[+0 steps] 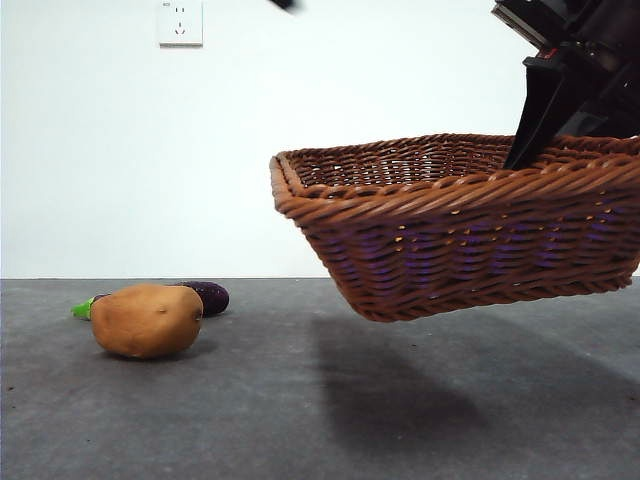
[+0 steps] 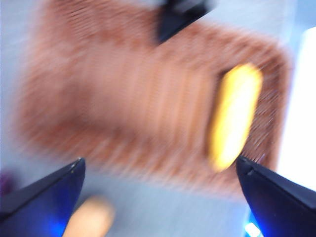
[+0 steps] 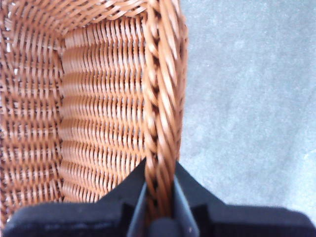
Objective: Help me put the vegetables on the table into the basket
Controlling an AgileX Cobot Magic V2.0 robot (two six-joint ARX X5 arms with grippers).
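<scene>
The brown wicker basket (image 1: pixel 450 230) hangs tilted in the air above the table (image 1: pixel 300 420), casting a shadow below. My right gripper (image 3: pixel 160 197) is shut on its braided rim (image 3: pixel 163 98) and shows at the right in the front view (image 1: pixel 535 130). On the left of the table lie the tan potato (image 1: pixel 147 320) and, just behind it, the purple eggplant (image 1: pixel 207 296). The blurred left wrist view looks down on the basket (image 2: pixel 123 98) with a yellow piece (image 2: pixel 234 116) inside. My left gripper (image 2: pixel 159 163) is open above it, holding nothing.
A white wall with a power outlet (image 1: pixel 180 22) stands behind the table. A black tip (image 1: pixel 283 4) shows at the top edge of the front view. The blurred potato (image 2: pixel 91 217) lies outside the basket in the left wrist view.
</scene>
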